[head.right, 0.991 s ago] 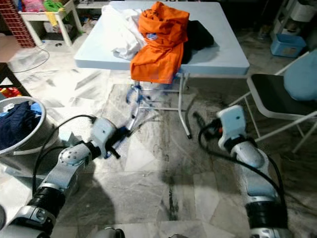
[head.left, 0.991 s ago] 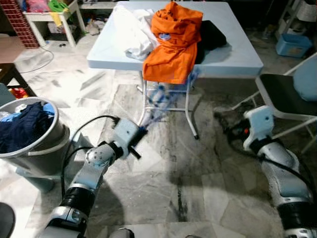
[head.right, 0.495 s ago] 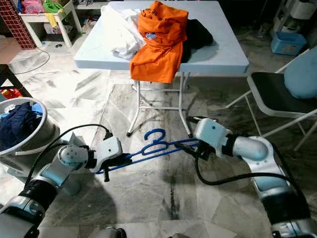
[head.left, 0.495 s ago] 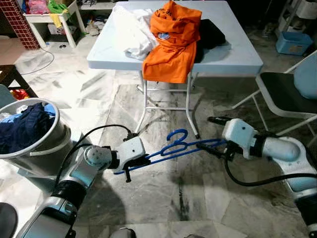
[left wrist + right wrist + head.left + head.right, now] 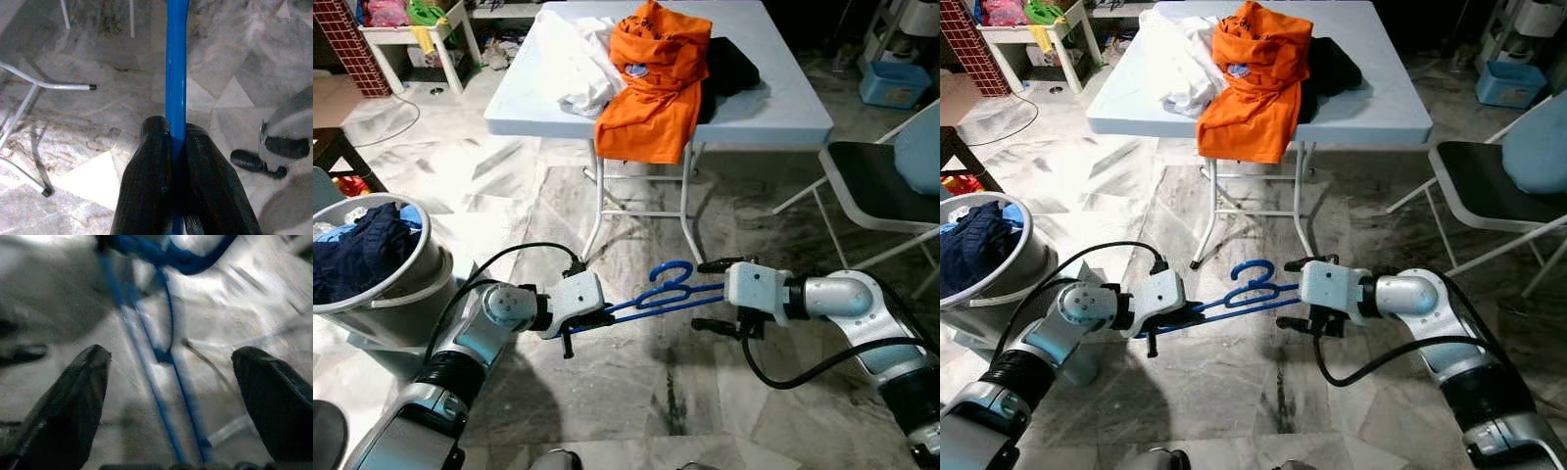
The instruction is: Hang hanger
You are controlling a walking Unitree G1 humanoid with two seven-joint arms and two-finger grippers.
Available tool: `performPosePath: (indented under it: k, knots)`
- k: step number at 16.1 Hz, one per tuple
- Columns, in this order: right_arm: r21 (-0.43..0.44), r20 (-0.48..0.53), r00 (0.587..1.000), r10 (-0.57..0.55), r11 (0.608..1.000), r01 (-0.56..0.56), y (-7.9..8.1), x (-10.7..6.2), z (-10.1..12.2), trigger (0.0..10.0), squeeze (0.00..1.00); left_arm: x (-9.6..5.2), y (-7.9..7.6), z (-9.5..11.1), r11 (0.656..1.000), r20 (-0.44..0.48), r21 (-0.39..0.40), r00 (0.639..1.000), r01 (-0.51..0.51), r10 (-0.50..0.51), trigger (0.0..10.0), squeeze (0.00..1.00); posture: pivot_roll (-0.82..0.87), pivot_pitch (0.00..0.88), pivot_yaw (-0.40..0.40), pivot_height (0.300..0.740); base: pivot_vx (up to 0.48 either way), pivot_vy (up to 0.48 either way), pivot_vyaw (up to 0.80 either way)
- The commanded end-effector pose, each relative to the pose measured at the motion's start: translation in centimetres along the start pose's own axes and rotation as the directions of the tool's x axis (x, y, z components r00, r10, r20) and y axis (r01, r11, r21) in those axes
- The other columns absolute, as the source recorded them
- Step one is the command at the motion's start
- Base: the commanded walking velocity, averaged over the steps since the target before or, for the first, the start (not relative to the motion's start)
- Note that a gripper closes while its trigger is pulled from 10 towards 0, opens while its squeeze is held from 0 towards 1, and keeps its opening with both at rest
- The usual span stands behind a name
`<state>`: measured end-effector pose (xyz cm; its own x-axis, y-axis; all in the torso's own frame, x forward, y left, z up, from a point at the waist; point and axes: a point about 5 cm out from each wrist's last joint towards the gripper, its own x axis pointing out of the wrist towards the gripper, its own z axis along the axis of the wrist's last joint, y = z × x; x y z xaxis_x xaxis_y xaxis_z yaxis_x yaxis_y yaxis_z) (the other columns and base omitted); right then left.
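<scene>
A blue plastic hanger point(image 5: 658, 289) hangs level above the marble floor, hook uppermost, in front of the table. My left gripper point(image 5: 590, 318) is shut on its left end; the left wrist view shows both black fingers point(image 5: 146, 186) pinching the blue bar point(image 5: 176, 73). My right gripper point(image 5: 716, 295) is open at the hanger's right end, one finger above the bars and one below. In the right wrist view the blurred hanger point(image 5: 146, 377) runs between the widely spread fingertips point(image 5: 73, 401).
A light blue folding table point(image 5: 783, 108) stands ahead with orange point(image 5: 656, 78), white point(image 5: 570, 59) and black clothes on it, its metal legs point(image 5: 690, 220) just beyond the hanger. A grey laundry basket point(image 5: 406, 284) sits at left, a folding chair point(image 5: 871, 186) at right.
The left arm swung the hanger down from pointing at the table to level. My right gripper came in from the right and now straddles the hanger's right end.
</scene>
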<state>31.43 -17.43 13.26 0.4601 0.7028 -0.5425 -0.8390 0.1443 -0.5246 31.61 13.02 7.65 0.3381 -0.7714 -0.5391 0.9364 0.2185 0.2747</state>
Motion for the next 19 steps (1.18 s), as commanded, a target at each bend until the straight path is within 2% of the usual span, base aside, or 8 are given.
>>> performPosePath:
  k: [1,8,10,11,13,17,18,19]
  knots:
    - [-0.031,-0.051,0.999,-0.006,1.000,0.004,0.0,1.1,-0.1,0.0,0.00,0.2,-0.2,0.3,0.999,0.007,0.032,1.000,0.009,-0.009,10.0,0.00,-0.07,0.136,0.023,0.740,0.000,0.000,0.00]
    - [-0.108,-0.223,0.974,0.041,0.992,-0.066,0.6,1.3,-2.2,0.2,0.00,0.7,-0.6,0.4,0.998,0.002,0.037,0.999,0.040,-0.040,10.0,0.00,-0.08,0.142,0.023,0.740,0.000,0.000,0.00]
    - [-0.119,-0.257,0.966,0.006,0.992,-0.037,0.3,1.3,-2.8,10.0,0.00,0.8,-0.8,0.3,0.998,-0.002,0.044,0.999,0.045,-0.045,10.0,0.00,-0.08,0.142,0.022,0.740,0.000,0.000,0.00]
    - [-0.114,-0.284,0.959,-0.010,0.993,-0.023,0.1,1.1,-3.3,10.0,0.00,1.0,-1.0,0.2,0.997,-0.010,0.051,0.999,0.050,-0.050,10.0,0.00,-0.08,0.141,0.020,0.740,0.000,0.000,0.00]
    - [-0.084,-0.283,0.959,-0.030,0.996,0.007,-0.2,0.6,-3.7,0.0,0.00,1.1,-1.2,0.0,0.997,-0.016,0.053,0.998,0.054,-0.053,10.0,0.00,-0.08,0.141,0.020,0.740,0.000,0.000,0.00]
    - [-0.073,-0.290,0.957,0.012,0.997,-0.035,0.3,0.4,-4.2,0.0,0.00,1.3,-1.2,-0.1,0.997,-0.024,0.058,0.999,0.047,-0.046,10.0,0.00,-0.09,0.141,0.015,0.740,0.000,0.000,0.00]
    - [-0.060,-0.294,0.956,0.020,0.997,-0.040,0.5,0.3,-4.4,10.0,0.00,1.4,-1.2,-0.1,0.998,-0.027,0.060,0.999,0.030,-0.029,10.0,0.00,-0.09,0.141,0.014,0.740,0.000,0.000,0.00]
    - [-0.016,-0.273,0.960,0.061,0.998,-0.068,1.2,0.3,-4.4,10.0,0.00,1.5,-1.1,-0.1,0.998,-0.027,0.060,1.000,0.005,-0.003,10.0,0.00,-0.09,0.141,0.013,0.740,0.000,0.000,0.00]
